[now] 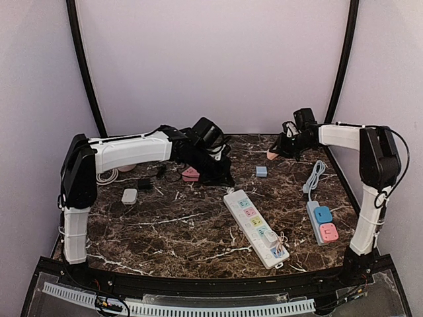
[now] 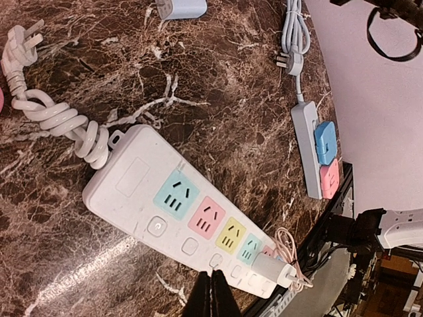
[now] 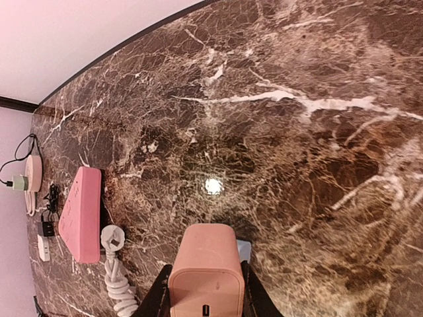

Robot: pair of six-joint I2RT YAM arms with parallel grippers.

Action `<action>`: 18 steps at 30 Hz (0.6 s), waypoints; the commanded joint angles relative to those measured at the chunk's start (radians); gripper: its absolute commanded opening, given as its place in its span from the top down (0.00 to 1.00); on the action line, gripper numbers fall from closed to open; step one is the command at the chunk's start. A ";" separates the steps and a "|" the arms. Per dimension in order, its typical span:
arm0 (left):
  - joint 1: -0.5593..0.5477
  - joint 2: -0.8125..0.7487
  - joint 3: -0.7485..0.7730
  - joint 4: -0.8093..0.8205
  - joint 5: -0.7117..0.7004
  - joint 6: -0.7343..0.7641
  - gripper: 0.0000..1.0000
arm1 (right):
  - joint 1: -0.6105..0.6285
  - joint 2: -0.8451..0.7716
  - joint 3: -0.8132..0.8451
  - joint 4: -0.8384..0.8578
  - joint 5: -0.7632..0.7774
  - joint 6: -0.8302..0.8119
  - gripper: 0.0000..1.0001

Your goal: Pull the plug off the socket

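The white charger plug [image 1: 271, 239] sits in the socket next to the near-right end of the white power strip [image 1: 254, 226], standing up from its face, with a thin looped cord [image 2: 291, 256] just beside it. The strip lies near the middle of the marble table [image 1: 165, 228], its long axis running diagonally from far-left to near-right; the left wrist view shows four free coloured sockets in a row. There are three strips in all: this one, a narrow grey power strip [image 1: 317, 221] to the right carrying one blue and one pink adapter, and a pink power strip [image 1: 190, 174] to the far left. The left gripper [image 2: 211, 294] hangs above the white strip's far end, fingers pressed together on nothing. The right gripper [image 1: 274, 153], at the far right, clamps a pink adapter block [image 3: 205, 277] between its fingers. One small blue cube adapter [image 1: 262, 171] lies between the arms.
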 commanded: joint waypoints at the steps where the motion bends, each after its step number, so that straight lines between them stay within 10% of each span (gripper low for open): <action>1: -0.003 -0.081 -0.054 -0.020 -0.037 0.012 0.97 | 0.004 0.104 0.098 0.089 -0.119 0.045 0.89; 18: -0.003 -0.150 -0.122 -0.007 -0.055 -0.013 0.97 | 0.003 0.351 0.272 0.108 -0.192 0.127 0.77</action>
